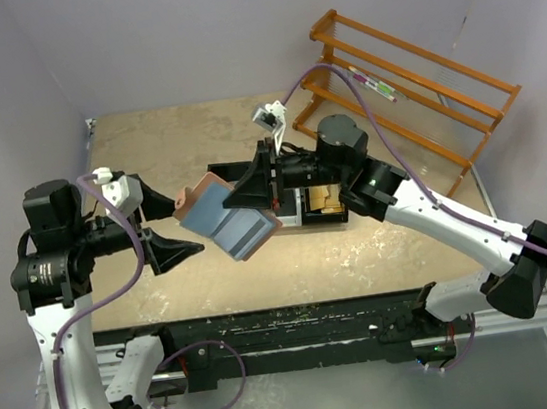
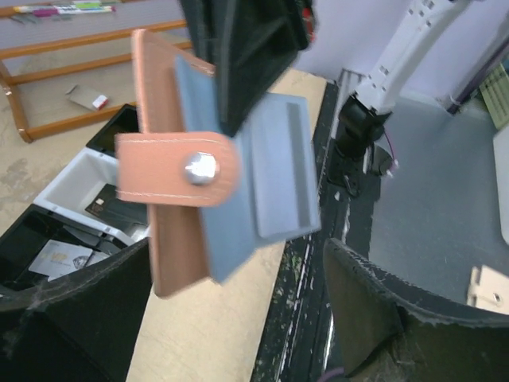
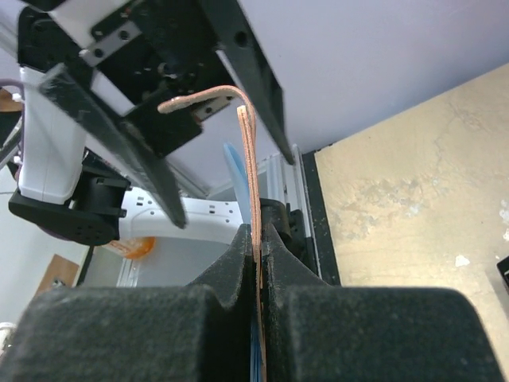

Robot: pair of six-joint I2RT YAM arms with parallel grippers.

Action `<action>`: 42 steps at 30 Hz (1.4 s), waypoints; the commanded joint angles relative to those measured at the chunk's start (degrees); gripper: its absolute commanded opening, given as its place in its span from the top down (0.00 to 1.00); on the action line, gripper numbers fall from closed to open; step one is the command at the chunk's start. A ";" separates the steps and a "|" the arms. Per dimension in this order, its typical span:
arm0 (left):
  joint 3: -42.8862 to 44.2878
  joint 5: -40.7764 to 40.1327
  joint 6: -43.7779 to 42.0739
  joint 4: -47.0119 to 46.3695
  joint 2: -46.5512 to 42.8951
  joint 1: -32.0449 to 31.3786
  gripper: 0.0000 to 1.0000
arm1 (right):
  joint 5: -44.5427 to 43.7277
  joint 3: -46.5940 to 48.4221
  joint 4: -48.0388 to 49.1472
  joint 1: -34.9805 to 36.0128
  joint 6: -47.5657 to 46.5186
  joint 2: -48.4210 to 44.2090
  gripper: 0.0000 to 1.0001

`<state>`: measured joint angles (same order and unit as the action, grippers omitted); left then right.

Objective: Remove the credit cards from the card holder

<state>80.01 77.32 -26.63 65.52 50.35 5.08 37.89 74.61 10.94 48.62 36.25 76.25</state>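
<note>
The card holder (image 1: 216,215) hangs open in midair over the surface (image 1: 381,251), its edge pinched in our right claw (image 3: 258,243). Our left claw (image 1: 188,229) gapes beside it, empty. Light, floppy leather; we judge the stiffer pocket side the best hold.

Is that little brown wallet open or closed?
Open. The card holder shows its blue lining spread, snap strap unfastened, held by the right tool.
</note>
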 commanded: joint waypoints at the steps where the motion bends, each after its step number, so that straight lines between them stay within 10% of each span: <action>1: -5.81 -2.22 11.13 -15.12 -1.93 -0.16 0.18 | -1.27 5.61 -1.66 2.90 -4.27 1.32 1.00; 12: -8.90 3.25 28.14 -25.60 -0.25 -0.17 0.80 | 1.59 7.11 -2.68 4.49 -3.95 4.00 0.99; 16: -9.27 4.64 34.98 -28.91 0.24 -0.16 0.99 | 4.75 5.48 0.01 4.00 -2.36 3.20 0.73; 23: -9.34 6.91 55.35 -43.80 1.69 -0.16 1.00 | 12.73 -4.23 7.99 1.21 1.91 -2.60 0.43; 42: -11.91 1.26 67.88 -53.16 1.67 -0.16 1.00 | -2.58 -9.15 1.98 0.68 -1.66 -9.01 0.59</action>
<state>68.51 80.40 38.81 15.16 51.92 5.06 39.81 62.35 13.58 49.45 36.29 66.43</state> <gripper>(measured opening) 0.047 0.418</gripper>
